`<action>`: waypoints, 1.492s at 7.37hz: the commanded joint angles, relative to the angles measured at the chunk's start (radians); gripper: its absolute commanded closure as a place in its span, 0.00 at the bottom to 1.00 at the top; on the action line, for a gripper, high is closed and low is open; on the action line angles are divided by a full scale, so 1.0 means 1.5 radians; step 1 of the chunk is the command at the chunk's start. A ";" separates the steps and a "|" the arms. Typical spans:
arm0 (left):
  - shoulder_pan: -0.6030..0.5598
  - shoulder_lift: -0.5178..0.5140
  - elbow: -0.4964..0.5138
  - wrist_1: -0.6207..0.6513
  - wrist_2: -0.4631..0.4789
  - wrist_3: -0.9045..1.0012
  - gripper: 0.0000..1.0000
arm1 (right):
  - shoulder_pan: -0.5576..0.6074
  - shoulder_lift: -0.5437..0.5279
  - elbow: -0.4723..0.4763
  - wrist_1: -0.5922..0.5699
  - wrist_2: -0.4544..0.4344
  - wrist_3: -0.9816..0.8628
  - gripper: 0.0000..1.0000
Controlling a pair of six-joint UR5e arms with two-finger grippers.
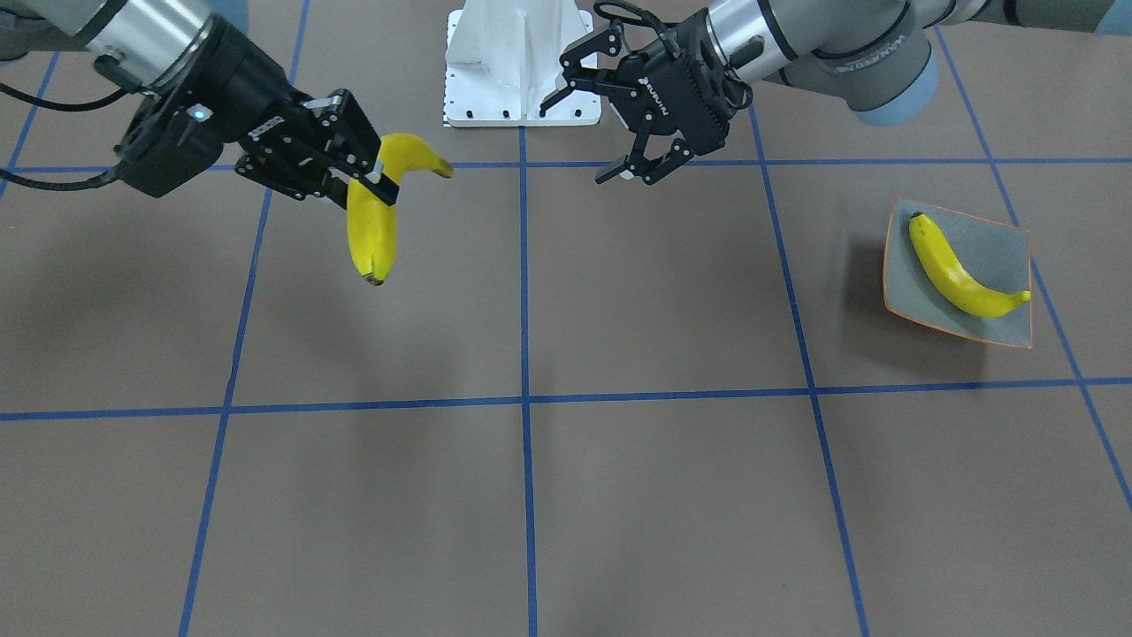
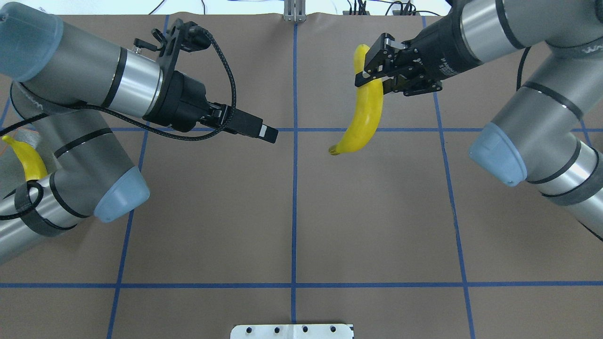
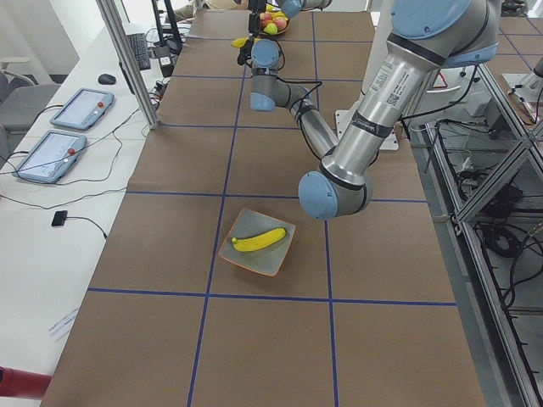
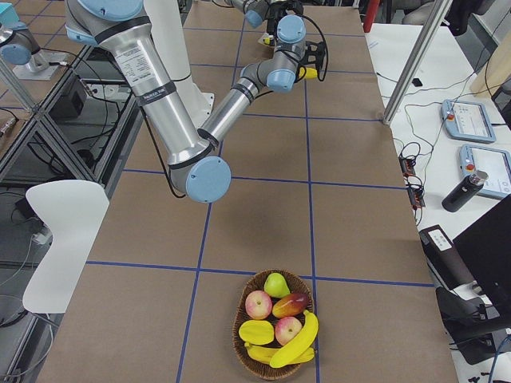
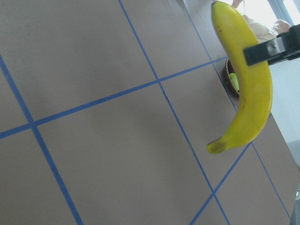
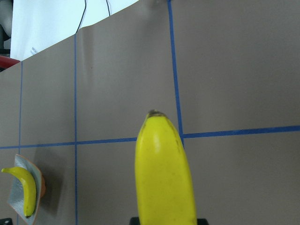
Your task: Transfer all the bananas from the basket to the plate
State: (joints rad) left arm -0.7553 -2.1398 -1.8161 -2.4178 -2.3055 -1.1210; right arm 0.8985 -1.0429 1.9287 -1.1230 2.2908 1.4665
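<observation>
Right end effector [image 1: 376, 184] grips banana [image 1: 370, 234] off-centre; in a pass to the open left end effector [image 1: 573, 141] it may pivot & drop.

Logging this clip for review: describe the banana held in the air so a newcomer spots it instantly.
Start at the right arm reaching over the brown table. Its gripper is shut on the banana, which hangs in the air, tip down. The other banana lies flat on the grey plate.
</observation>
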 commanded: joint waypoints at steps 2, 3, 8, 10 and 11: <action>0.038 -0.004 -0.025 -0.006 0.006 0.000 0.00 | -0.089 0.048 0.007 0.001 -0.097 0.066 1.00; 0.044 -0.008 -0.029 -0.007 0.006 0.000 0.00 | -0.107 0.051 0.018 0.001 -0.108 0.067 1.00; 0.055 -0.011 -0.041 -0.009 0.026 -0.031 0.01 | -0.144 0.065 0.047 0.001 -0.139 0.080 1.00; 0.056 -0.016 -0.041 -0.034 0.026 -0.066 0.71 | -0.152 0.069 0.047 0.001 -0.151 0.079 1.00; 0.056 -0.016 -0.041 -0.034 0.026 -0.065 1.00 | -0.152 0.070 0.048 0.001 -0.151 0.079 1.00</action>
State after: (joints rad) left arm -0.6725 -2.1632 -1.8774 -2.4614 -2.2678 -1.2096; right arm 0.6730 -0.9397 1.9988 -1.1214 2.0682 1.5851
